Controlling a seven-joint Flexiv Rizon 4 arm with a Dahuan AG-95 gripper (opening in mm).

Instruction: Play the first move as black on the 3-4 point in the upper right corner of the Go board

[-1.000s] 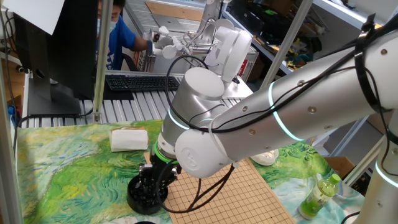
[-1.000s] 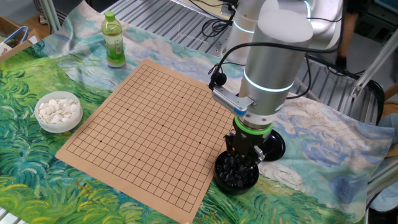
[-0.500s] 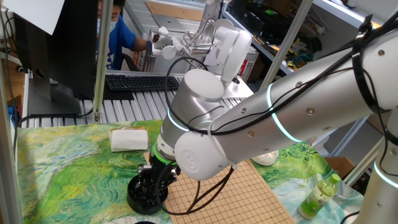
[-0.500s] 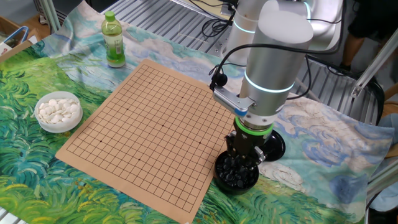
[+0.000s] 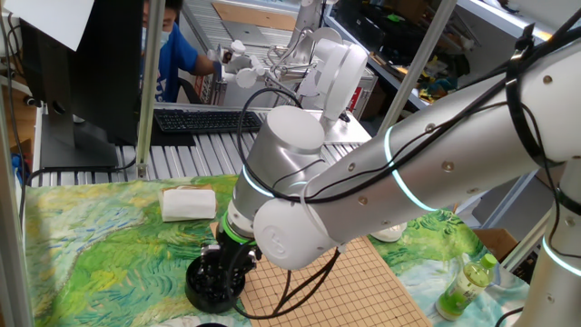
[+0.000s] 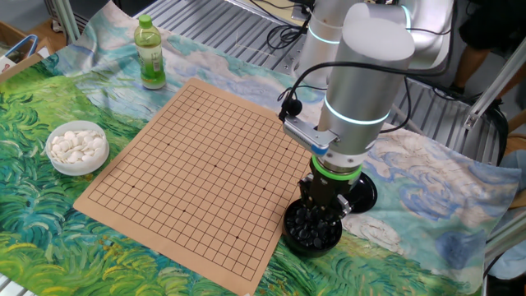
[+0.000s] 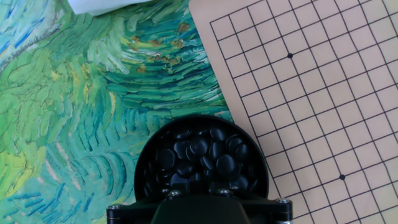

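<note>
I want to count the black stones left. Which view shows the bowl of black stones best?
The hand view: it looks straight down into the bowl of black stones. Both fixed views show it partly behind the pincer.

Bright, even light — sharp frames, faint shadows.

Behind your table you have a grey slatted metal tabletop, a black keyboard [image 5: 204,119] lying on it and a dark monitor [image 5: 77,64] at the left. Metal frame posts [image 5: 145,86] rise beside it, cluttered shelving [image 5: 408,41] stands further back, lighting bright and even
</note>
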